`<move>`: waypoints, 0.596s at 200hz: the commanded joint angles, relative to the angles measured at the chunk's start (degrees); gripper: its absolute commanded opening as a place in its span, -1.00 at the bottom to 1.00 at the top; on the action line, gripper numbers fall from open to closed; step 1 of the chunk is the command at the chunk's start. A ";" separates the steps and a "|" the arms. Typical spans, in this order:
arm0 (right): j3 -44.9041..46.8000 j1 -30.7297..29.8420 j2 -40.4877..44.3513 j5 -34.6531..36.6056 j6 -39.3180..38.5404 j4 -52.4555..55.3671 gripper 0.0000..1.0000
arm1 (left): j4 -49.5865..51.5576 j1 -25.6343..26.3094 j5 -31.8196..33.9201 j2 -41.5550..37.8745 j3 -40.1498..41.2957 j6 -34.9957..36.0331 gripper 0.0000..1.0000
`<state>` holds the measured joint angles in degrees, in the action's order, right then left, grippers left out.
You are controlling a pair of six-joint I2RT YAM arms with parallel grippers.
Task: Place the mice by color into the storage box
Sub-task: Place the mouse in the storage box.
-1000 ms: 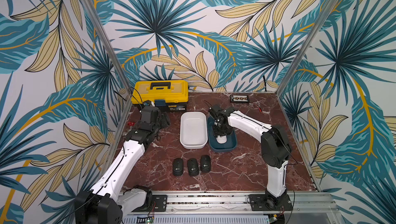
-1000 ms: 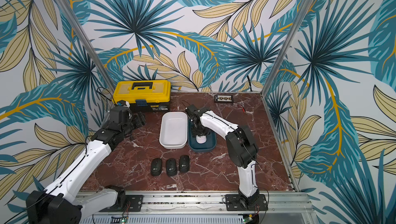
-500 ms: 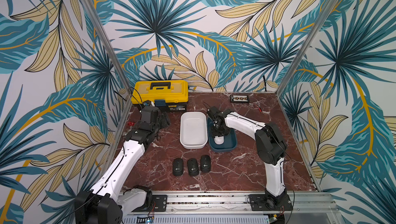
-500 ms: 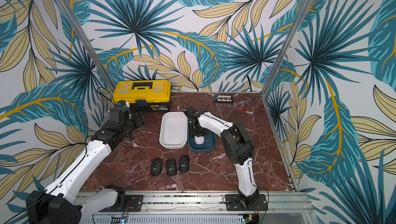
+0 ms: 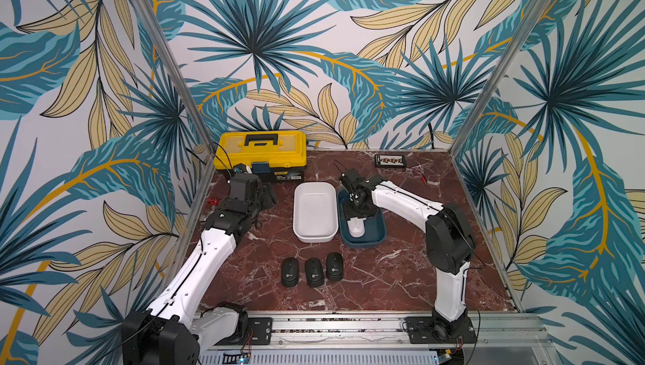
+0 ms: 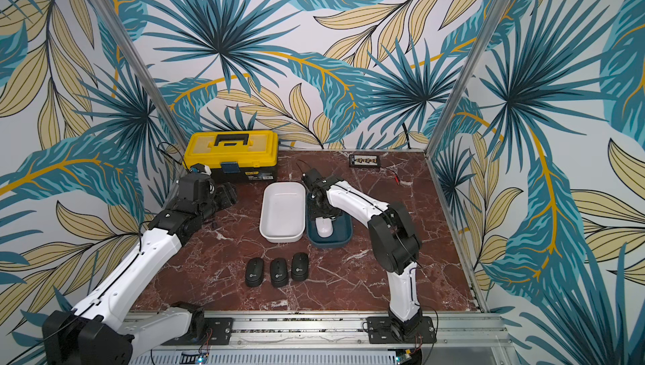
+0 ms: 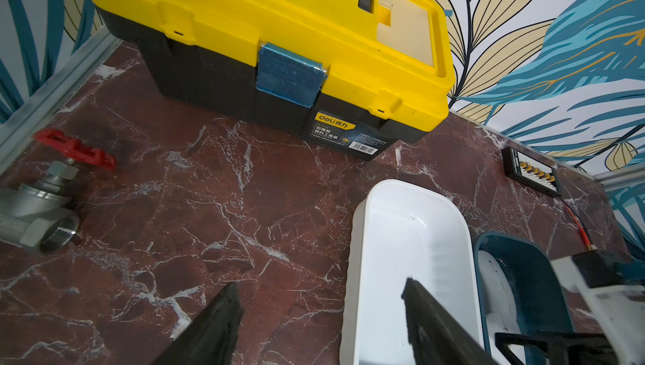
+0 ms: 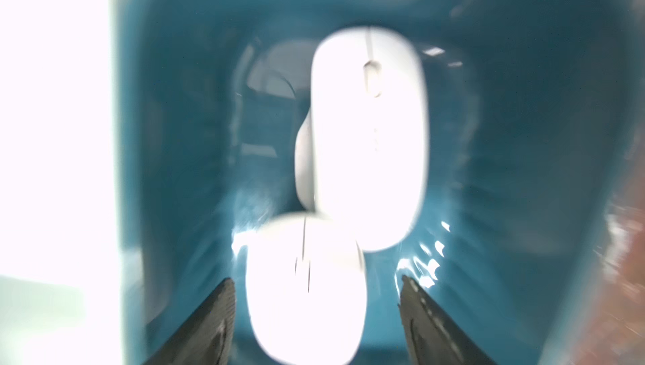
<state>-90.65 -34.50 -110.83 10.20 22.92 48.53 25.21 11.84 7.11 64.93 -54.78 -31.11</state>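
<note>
Three white mice lie inside the blue box (image 5: 363,243), one partly hidden under the far one: the near white mouse (image 8: 303,286) sits between the fingers of the right pincer (image 8: 316,281), the far white mouse (image 8: 370,136) just past it, the pair touching or overlapping; the wrist view is too blurred to say which. Right pincer jaws apart, a sliver of blue floor showing each side of the near white mouse, so nothing gripped. Reads as the release of the last white one. To finish cleanly, I'd judge: widen fully, lift straight up out of the blue box without raking a fingertip over the glossy shell or clipping the wall, then swing toward the black ones. Three black mice (image 5: 313,271) wait in a row on the surface (image 5: 384,276), on the arm-base side of the blue box, well clear of it; none sorted yet. White box (image 5: 314,206), empty, stands alongside the blue box toward the left arm, walls touching or nearly so; presumably the home for the black set. Left pincer (image 7: 318,284) hangs beyond the white box from the blue box, jaws apart, empty. Yellow toolbox (image 5: 260,152) further off the same way, against the back wall. Small black connector board (image 5: 390,161) behind the blue box, toward the back wall. Surface is red-brown marble, white-veined; walls papered in teal and tan palm leaves.
</note>
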 commanded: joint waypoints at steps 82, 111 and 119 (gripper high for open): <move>9.11 -18.57 12.33 0.02 16.82 5.79 0.51 | -0.97 0.13 2.43 -6.01 1.35 -0.79 0.52; 11.57 -22.22 11.02 -2.08 19.75 3.77 0.51 | 0.84 0.10 2.83 -6.19 1.30 -0.17 0.52; 11.51 -23.00 10.46 -2.43 20.40 3.97 0.51 | 0.98 0.14 2.94 -6.53 1.50 -0.18 0.52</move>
<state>-80.34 -55.46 -99.04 9.65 38.70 53.23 25.34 11.84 9.08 59.11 -54.68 -31.53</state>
